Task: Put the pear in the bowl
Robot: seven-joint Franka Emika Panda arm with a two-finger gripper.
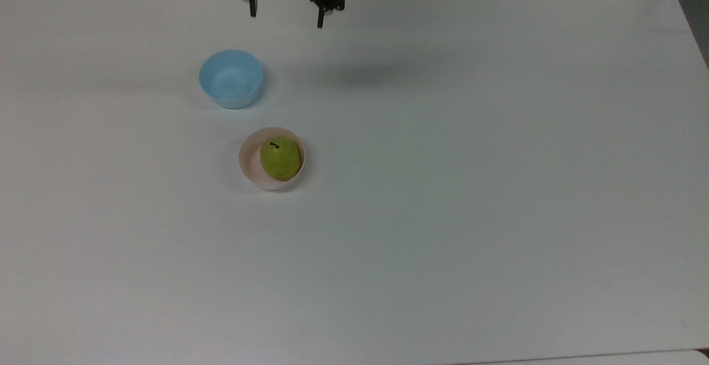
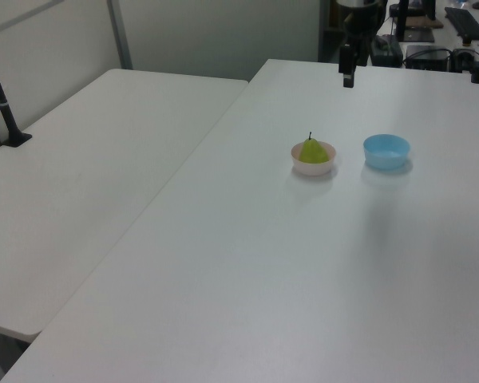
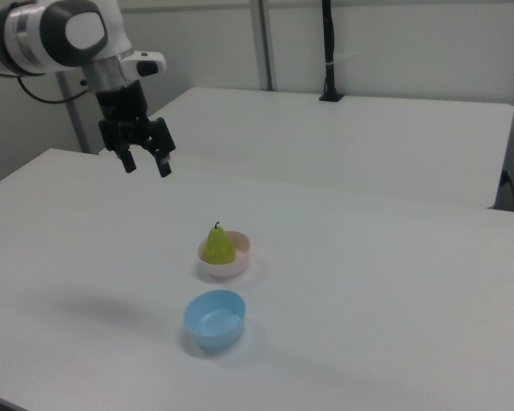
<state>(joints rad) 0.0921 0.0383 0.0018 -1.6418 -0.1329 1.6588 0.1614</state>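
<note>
pear [image 1: 280, 158] in bowl [image 1: 248, 160] (stem up) | gripper [image 1: 286, 18] spread, empty, cut off at top view's edge

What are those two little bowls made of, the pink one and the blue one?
The pale pink round bowl holding the yellow-green pear looks like thin matte plastic: even colour, smooth inside. The light blue round bowl looks alike, with a soft sheen. Glazed ceramic can't be excluded.

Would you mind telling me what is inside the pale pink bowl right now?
The pear sits upright inside the pink bowl, stem up, toward the top view's right side. The bowl floor beneath it is covered. The gripper hangs open, well away.
</note>
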